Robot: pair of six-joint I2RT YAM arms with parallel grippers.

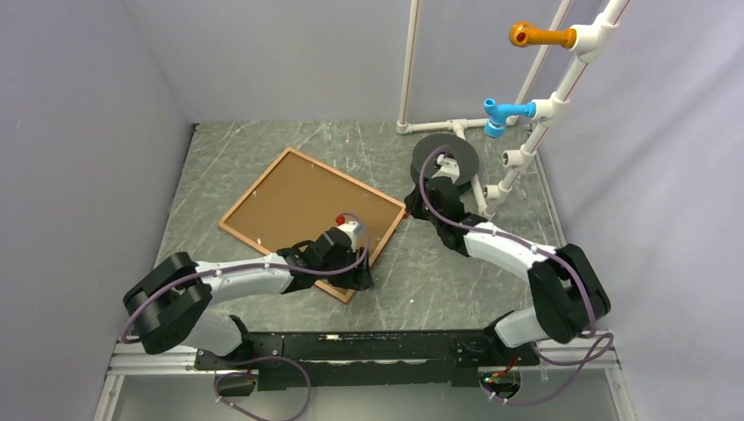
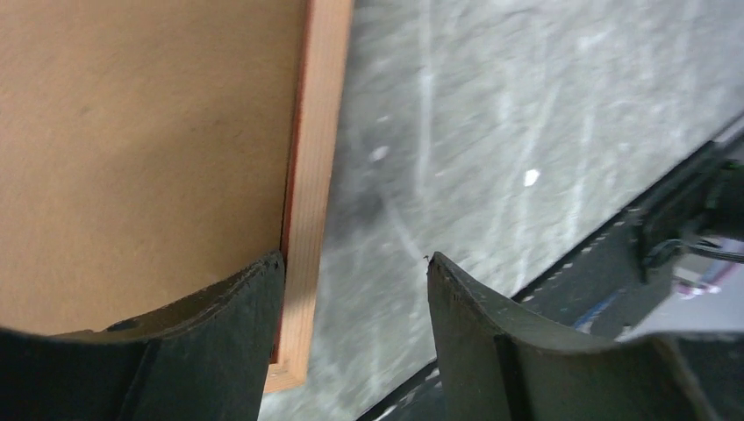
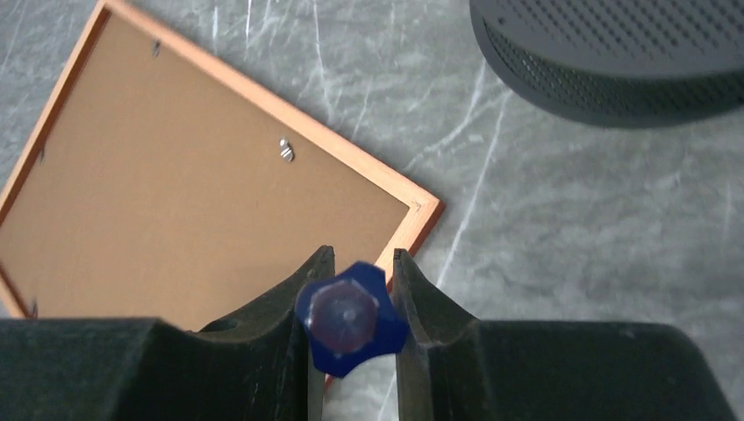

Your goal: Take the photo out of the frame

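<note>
The frame (image 1: 344, 178) lies face down on the table, its brown backing panel (image 1: 298, 206) up, so the photo is hidden. My left gripper (image 1: 356, 277) hovers open over the frame's near right corner. In the left wrist view its jaws (image 2: 355, 263) straddle the wooden rail (image 2: 316, 158), one finger over the backing (image 2: 140, 149), the other over bare table. My right gripper (image 1: 416, 207) is by the frame's right corner, shut (image 3: 362, 254) on a blue star-shaped tool handle (image 3: 351, 317). A small metal clip (image 3: 286, 150) sits on the backing (image 3: 175, 202) near the rail (image 3: 351, 160).
A dark grey perforated round object (image 1: 446, 158) lies just behind the right gripper. A white pipe stand with an orange fitting (image 1: 544, 35) and a blue fitting (image 1: 504, 112) rises at the back right. Grey walls close in both sides. The black base rail (image 2: 667, 219) runs along the near edge.
</note>
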